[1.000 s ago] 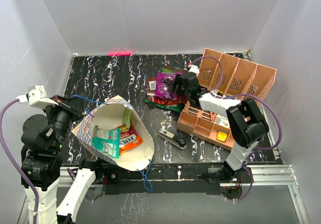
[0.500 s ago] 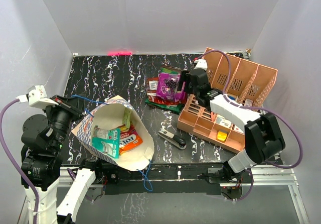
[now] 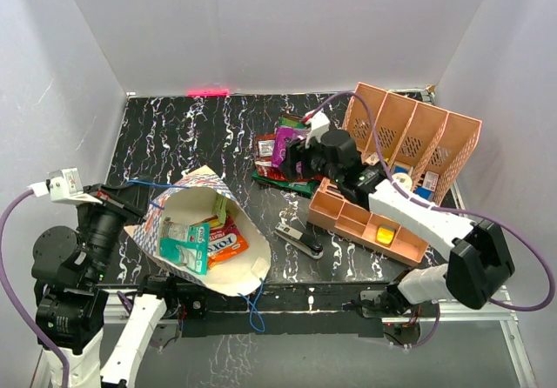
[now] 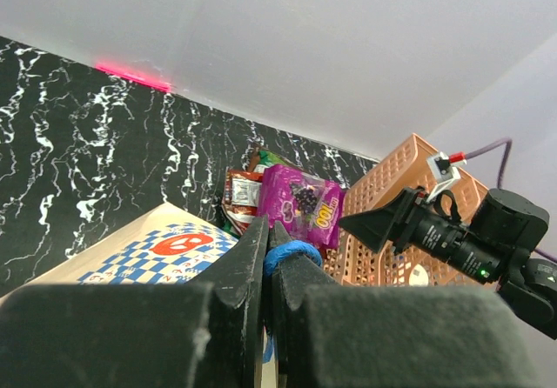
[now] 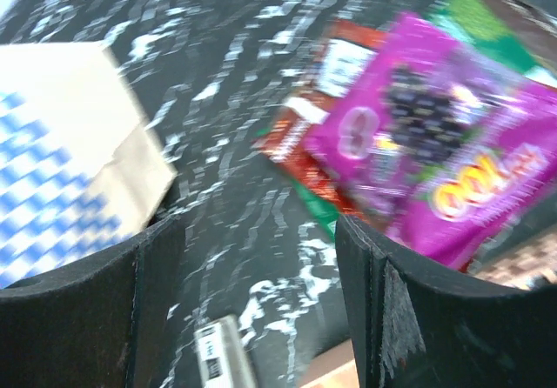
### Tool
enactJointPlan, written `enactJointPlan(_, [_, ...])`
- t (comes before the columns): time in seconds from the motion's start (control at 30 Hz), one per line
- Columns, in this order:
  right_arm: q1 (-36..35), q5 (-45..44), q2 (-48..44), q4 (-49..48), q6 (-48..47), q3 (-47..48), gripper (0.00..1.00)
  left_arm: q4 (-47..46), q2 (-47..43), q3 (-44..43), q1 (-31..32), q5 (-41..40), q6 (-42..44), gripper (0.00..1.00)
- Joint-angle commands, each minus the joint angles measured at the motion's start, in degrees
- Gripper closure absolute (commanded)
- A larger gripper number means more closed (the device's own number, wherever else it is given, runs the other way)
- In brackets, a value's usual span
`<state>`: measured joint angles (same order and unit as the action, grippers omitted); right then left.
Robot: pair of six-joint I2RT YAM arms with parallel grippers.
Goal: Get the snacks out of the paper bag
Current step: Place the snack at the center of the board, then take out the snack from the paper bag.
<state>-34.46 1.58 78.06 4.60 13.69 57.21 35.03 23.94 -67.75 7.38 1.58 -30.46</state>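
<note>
I see the paper bag [image 3: 191, 198] on its side; left pincer [image 4: 270, 245] clamps its blue string [image 4: 292, 254]; right pincer [image 5: 257, 257] spread apart, empty.

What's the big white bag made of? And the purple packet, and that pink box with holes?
The paper bag looks like matte paper: sharp folds, printed pattern. The purple packet seems glossy plastic film; it shines and crinkles. The pink organiser looks like moulded plastic, probably hard, with lattice holes.

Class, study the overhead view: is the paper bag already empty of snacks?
No, a teal-green packet and an orange packet lie inside the open paper bag.
</note>
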Motion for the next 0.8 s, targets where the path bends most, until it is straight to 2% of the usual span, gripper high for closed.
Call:
enactJointPlan(0.0, [-6.9,8.6,-5.6,-1.3,-8.6,2.4,0.27,-0.6,-1.6,1.1,0.3,4.9,-1.2,1.00])
enactJointPlan(0.23, [-14.3,15.7,-14.4,-2.6,-11.0,0.4,0.27,4.8,2.0,-1.8,0.3,12.0,-2.1,1.00])
enactJointPlan(0.4, [-24.1,17.8,-17.7,-10.2,-12.2,-3.4,0.29,5.2,2.7,-0.7,0.3,13.4,-5.2,1.00])
enactJointPlan(0.57, [-34.9,6.2,-13.6,-20.2,-4.2,-4.3,0.35,3.9,0.6,2.1,0.2,9.7,-8.2,1.00])
enactJointPlan(0.63, [-39.0,-1.8,-11.1,-25.0,1.5,-6.0,0.38,2.6,-0.9,3.3,0.3,8.1,-8.4,1.00])
enactJointPlan(0.77, [-43.1,-11.6,-5.7,-31.7,10.8,-8.2,0.42,0.0,-1.2,3.6,0.3,7.6,-7.8,1.00])
